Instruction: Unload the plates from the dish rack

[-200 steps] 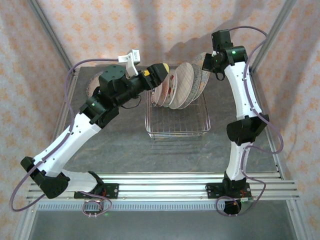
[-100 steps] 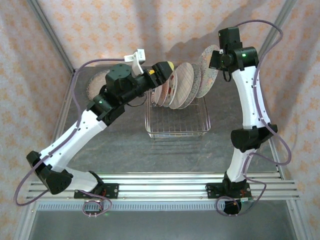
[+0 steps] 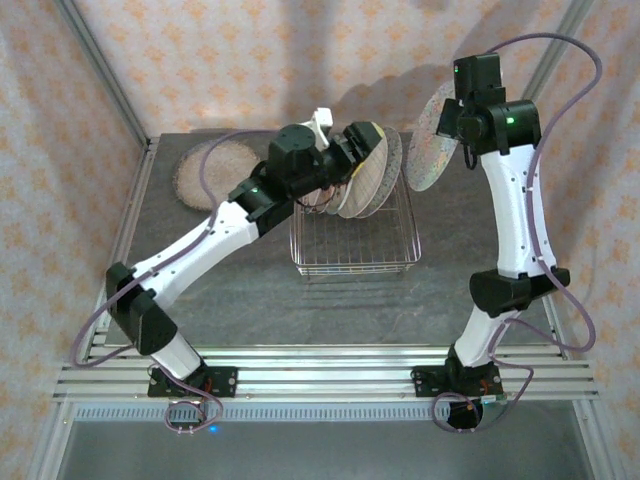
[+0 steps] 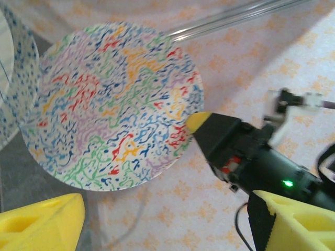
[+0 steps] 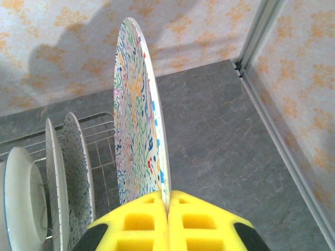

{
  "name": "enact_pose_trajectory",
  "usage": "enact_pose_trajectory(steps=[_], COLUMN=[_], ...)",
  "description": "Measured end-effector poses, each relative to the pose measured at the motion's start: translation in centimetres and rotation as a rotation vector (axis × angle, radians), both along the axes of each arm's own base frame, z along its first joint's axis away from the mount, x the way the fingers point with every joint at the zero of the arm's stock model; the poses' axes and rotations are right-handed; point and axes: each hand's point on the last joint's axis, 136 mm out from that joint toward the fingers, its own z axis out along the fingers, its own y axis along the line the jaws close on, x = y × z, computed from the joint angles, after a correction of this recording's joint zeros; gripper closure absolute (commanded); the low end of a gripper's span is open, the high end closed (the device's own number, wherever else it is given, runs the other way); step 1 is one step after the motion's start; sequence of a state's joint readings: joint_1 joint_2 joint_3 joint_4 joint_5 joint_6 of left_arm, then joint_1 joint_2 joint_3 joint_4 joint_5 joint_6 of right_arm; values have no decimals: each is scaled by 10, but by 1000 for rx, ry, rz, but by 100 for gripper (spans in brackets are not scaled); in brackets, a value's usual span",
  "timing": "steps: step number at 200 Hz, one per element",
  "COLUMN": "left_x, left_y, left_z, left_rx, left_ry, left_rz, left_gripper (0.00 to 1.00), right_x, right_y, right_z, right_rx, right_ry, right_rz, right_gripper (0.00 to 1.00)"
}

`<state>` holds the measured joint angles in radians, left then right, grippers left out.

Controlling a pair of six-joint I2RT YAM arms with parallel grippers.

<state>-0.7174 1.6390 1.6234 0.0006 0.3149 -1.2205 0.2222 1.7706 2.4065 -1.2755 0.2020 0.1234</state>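
The right claw point(image 5: 167, 205) is clamped tight on the rim of a squiggle plate point(image 5: 137, 115). The plate is white with red, blue, green and orange squiggles. It stands on its edge, up in the air, near the far right corner of the dish rack point(image 3: 355, 252).

The left claw point(image 4: 166, 212) has its yellow fingers spread wide with nothing between them. It hangs over the far middle part of the rack, just beside the other plates point(image 3: 368, 172). Those plates stand on edge in a row at the far end of the rack, apart from the squiggle plate.

The rack sits near the middle of the grey table point(image 3: 250, 300). A speckled plate point(image 3: 205, 165) lies flat near the table's far left corner.
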Motion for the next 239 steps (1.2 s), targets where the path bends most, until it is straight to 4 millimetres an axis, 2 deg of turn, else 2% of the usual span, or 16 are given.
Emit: enact_pose_trajectory(steps=[45,80,149,201,239], left_x=[-1,0,13,30,40], left_y=[-46,-70,-99,-122,-131], left_z=[-44,-64,-74,-95,-83], left_rx=[-77,-147,-313,-374,-454], left_ry=[185,276,366,411,388], left_rz=[-39,-42,4,21,9], left_gripper=[20,20,20,23,25], right_x=[-12,-22,-47,-69,-75], right_y=[-11,-16,-25,-29,-26], right_z=[16,31,61,79,82], right_rx=[-11,4,66,131,211], right_ry=[-37,-78,-173,-239,-258], right_rz=[-49,-82,-134,-158,-162], right_gripper=[100,100,100,100,100])
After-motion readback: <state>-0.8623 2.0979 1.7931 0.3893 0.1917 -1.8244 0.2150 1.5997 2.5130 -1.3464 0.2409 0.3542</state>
